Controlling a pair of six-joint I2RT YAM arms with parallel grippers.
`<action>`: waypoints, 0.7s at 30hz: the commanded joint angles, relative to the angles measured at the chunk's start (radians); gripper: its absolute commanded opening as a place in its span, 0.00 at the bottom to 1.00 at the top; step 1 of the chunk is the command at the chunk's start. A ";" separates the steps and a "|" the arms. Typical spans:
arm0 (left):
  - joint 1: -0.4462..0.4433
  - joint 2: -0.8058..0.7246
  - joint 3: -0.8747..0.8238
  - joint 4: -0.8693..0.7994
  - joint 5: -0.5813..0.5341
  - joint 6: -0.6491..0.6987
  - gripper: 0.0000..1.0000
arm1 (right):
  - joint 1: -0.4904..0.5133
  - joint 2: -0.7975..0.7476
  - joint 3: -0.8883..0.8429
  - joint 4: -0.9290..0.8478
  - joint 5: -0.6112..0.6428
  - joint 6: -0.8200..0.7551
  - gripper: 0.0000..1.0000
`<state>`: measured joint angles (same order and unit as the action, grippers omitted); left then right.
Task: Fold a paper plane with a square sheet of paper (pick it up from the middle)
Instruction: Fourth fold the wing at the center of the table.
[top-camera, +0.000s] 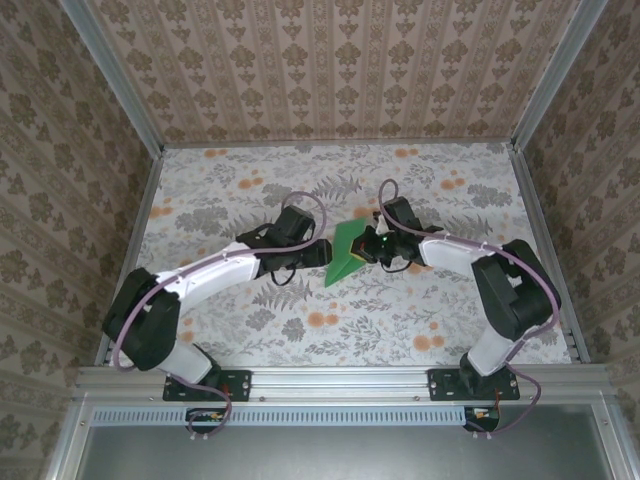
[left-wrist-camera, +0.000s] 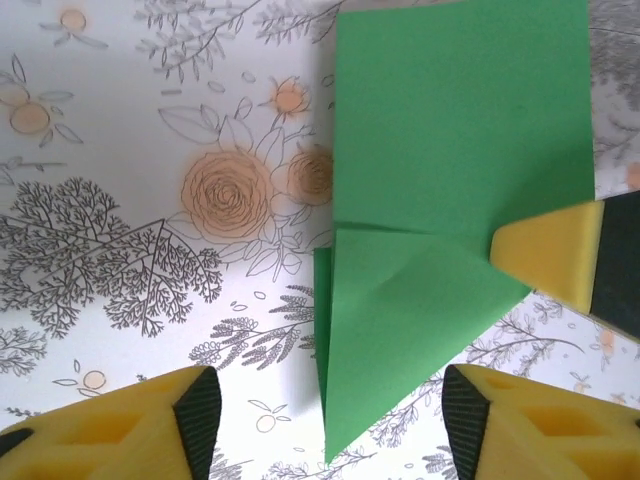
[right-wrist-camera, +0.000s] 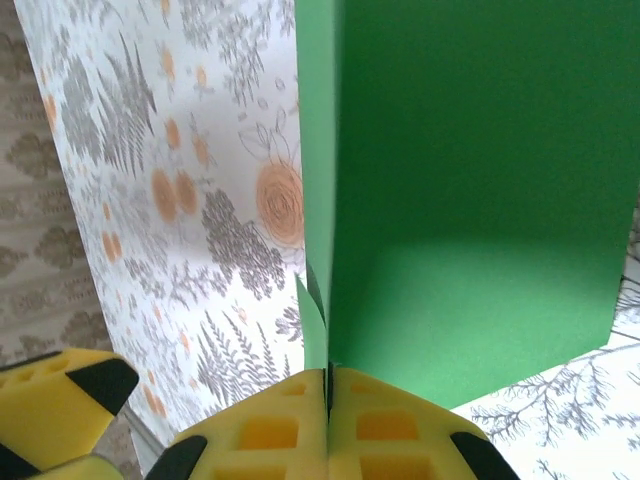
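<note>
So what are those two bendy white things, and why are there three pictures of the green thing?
They are two robot arms on a flowery table. One picture looks down from above; the other two come from small cameras on the arms' wrists. The green thing is a sheet of paper, already partly folded. The right pincer is shut, pinching the paper. The left pincer is open, its yellow fingers apart near the paper's pointed end.

paper (top-camera: 347, 252): bench centre, between the two grippers
left gripper (top-camera: 322, 250): left of paper, fingers spread either side of its pointed corner
right gripper (top-camera: 372, 248): right of paper, fingers pinched on its edge
bench (top-camera: 450, 200): under both arms
</note>
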<state>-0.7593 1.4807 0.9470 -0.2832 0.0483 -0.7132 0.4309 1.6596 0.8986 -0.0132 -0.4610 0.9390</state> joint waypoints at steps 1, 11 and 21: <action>0.022 -0.052 -0.053 0.071 -0.020 0.054 0.77 | 0.005 -0.068 -0.025 -0.068 0.139 0.127 0.02; 0.081 -0.017 -0.131 0.281 0.141 0.259 1.00 | 0.041 -0.076 -0.011 -0.142 0.268 0.339 0.03; 0.046 0.113 -0.101 0.382 0.171 0.449 0.98 | 0.046 -0.039 -0.034 -0.155 0.292 0.508 0.00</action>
<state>-0.6926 1.5791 0.8253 0.0292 0.1894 -0.3729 0.4721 1.6058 0.8742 -0.1173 -0.2115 1.3502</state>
